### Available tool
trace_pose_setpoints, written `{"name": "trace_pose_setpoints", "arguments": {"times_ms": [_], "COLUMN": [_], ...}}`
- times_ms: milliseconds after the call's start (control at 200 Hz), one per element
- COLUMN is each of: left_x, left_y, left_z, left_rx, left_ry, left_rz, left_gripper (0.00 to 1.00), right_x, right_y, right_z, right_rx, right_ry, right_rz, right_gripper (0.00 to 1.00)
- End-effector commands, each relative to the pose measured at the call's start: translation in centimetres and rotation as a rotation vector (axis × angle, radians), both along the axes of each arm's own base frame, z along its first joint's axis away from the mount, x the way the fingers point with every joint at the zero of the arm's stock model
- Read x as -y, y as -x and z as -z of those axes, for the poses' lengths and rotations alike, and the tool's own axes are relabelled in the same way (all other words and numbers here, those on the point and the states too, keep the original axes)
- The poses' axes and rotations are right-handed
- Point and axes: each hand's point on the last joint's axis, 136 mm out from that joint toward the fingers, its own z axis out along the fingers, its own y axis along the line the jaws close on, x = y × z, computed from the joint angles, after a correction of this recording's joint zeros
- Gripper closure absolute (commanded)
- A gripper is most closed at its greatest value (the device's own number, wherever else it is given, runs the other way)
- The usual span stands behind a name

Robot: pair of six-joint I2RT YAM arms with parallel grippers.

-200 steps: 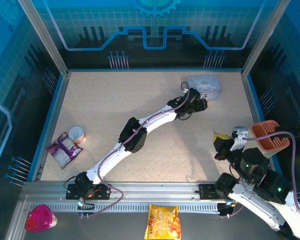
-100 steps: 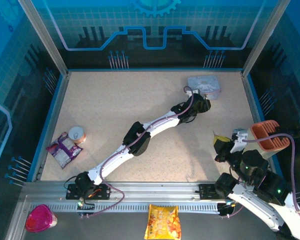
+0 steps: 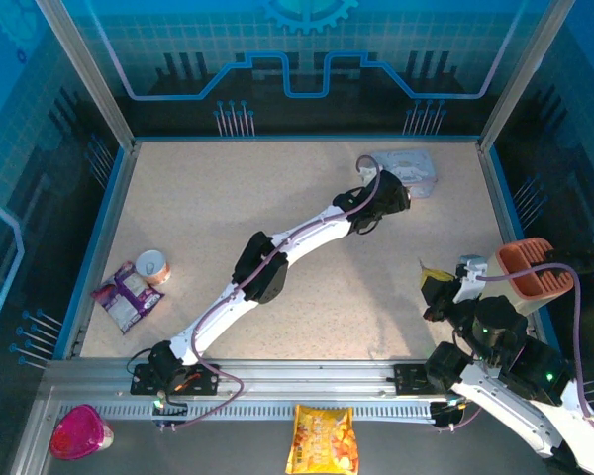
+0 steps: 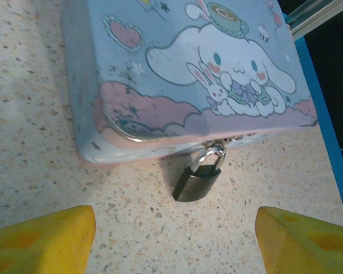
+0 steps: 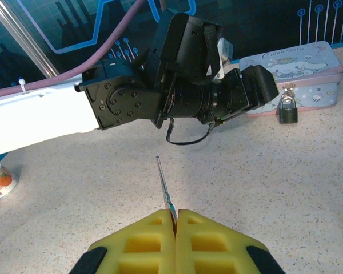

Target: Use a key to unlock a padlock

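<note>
The padlock [image 4: 197, 177] has a dark body and a silvery shackle, and hangs from the clasp of a pastel cartoon tin [image 4: 177, 74], its body lying on the table. My left gripper [image 4: 174, 245] is open just in front of it, its yellow fingertips [image 4: 46, 237] wide apart on either side and touching nothing. From the right wrist the padlock [image 5: 287, 111] shows beside the left arm's black wrist. My right gripper [image 5: 175, 220] is shut on the thin silvery key [image 5: 164, 185], whose blade sticks out forward over the table. The right gripper [image 3: 438, 282] sits well short of the tin [image 3: 406, 168].
The left arm [image 3: 277, 252] stretches diagonally across the table to the tin. A small can [image 3: 153, 265] and a purple snack bag [image 3: 127, 295] lie at the left. An orange holder [image 3: 535, 269] stands at the right edge. A blue rim [image 3: 495, 198] borders the table.
The left gripper dipped slightly toward the near side, then moved back up close to the tin. The right gripper holds the key almost still.
</note>
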Motion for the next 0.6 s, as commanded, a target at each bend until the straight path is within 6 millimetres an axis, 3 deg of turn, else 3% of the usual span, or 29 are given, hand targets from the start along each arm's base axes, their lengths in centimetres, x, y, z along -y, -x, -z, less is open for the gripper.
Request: {"name": "trace_pose_setpoints", "arguments": {"times_ms": [0,190,365,595], "left_x": [-2.2,-3.0,-3.5,-1.7], "left_y": [-1.8,-3.8,-5.5,-6.6], "left_z": [-1.9,-2.3,-0.7,0.6], "left_rx": [0.034,0.123,0.120,0.167], "left_ry": [-0.028,-0.051,-0.008,0.091], "left_rz": [-0.049,-0.070,-0.089,-0.064], "left_gripper": [0.24,0.21,0.20,0.20], "right_x": [-0.1,-0.1,0.0,0.0], "right_y": [0.1,0.2,0.2,0.5], "right_z": [-0.2,0.2,0.4,0.6], "right_rx": [-0.007,-0.020,-0.027,-0.044], "right_ry": [-0.024,-0.028,-0.030,-0.037], "right_rz": [-0.004,-0.002,0.002,-0.003], "right_gripper": [1.00,1.00,1.00,1.00]}}
